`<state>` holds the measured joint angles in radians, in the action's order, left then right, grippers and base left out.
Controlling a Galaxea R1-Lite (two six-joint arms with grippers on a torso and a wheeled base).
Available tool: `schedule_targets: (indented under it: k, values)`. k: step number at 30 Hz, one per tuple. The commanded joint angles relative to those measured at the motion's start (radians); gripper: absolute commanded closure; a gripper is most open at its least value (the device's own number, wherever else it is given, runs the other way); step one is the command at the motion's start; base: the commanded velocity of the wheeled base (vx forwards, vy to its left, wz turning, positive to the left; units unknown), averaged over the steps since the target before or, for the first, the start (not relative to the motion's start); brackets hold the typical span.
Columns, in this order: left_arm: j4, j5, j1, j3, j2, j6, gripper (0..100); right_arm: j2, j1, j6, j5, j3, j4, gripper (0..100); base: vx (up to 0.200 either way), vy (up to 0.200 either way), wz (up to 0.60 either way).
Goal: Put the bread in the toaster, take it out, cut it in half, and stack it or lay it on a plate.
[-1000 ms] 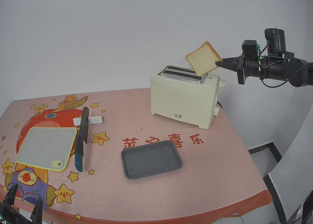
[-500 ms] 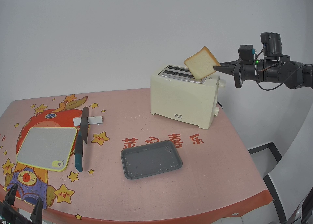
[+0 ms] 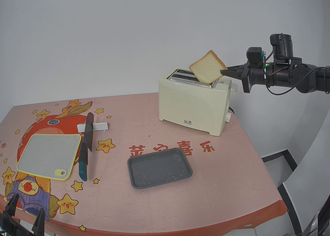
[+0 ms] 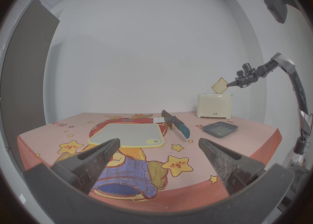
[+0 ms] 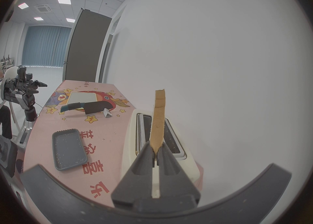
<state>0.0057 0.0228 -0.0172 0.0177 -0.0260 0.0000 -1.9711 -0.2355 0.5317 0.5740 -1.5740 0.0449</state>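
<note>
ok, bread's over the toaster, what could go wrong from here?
1. The right gripper pinches the bread by one corner only; it may pivot or slip.
2. The bread hangs tilted, corner down, over the toaster; that corner could catch the slot rim and fold instead of sliding in.

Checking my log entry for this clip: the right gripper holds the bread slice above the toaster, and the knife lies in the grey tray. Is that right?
Not quite. The knife lies beside the cutting board, not in the grey tray; the head view shows it. The rest stands: the right gripper holds the bread slice above the toaster.
</note>
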Motion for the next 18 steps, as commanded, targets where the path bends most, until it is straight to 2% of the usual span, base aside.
schedule_targets:
  k: [1, 18]
  values:
    - [0.0, 0.0, 0.0, -0.016, 0.0, 0.0, 0, -0.009, -0.004, -0.001, -0.01, -0.007, 0.0, 100, 0.0, 0.0, 0.0]
    - [0.0, 0.0, 0.0, -0.016, 0.0, 0.0, 0, -0.052, -0.015, -0.006, -0.013, -0.032, -0.002, 100, 0.0, 0.0, 0.0]
